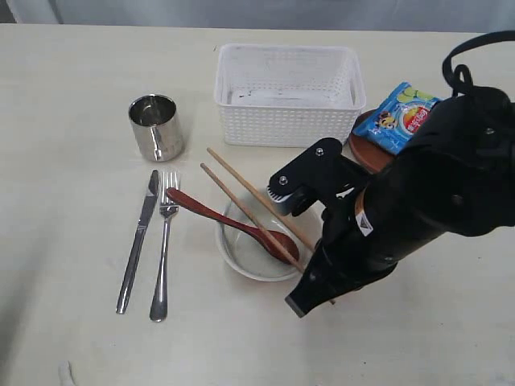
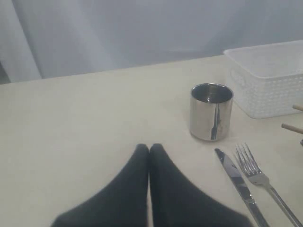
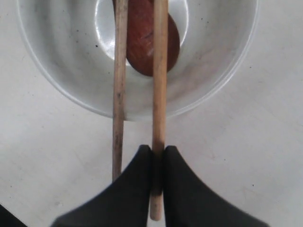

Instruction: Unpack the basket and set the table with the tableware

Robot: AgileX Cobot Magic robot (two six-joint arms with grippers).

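The off-white bowl (image 1: 241,264) stands near the middle of the table (image 1: 72,96), with the reddish-brown spoon (image 1: 211,212) resting in it. Two wooden chopsticks (image 1: 241,191) lie slanted across the bowl. My right gripper (image 3: 158,151) is shut on the near end of one chopstick (image 3: 160,71); the other chopstick (image 3: 119,71) lies free beside it. The steel knife (image 1: 138,241) and fork (image 1: 163,245) lie side by side left of the bowl, below the steel cup (image 1: 155,127). The white basket (image 1: 286,92) sits at the back. My left gripper (image 2: 149,147) is shut on nothing, over bare table.
A blue chips bag (image 1: 402,117) lies on the brown plate (image 1: 364,153) to the right of the basket. My right arm (image 1: 426,193) covers the table's right side and hides part of the chopsticks in the exterior view.
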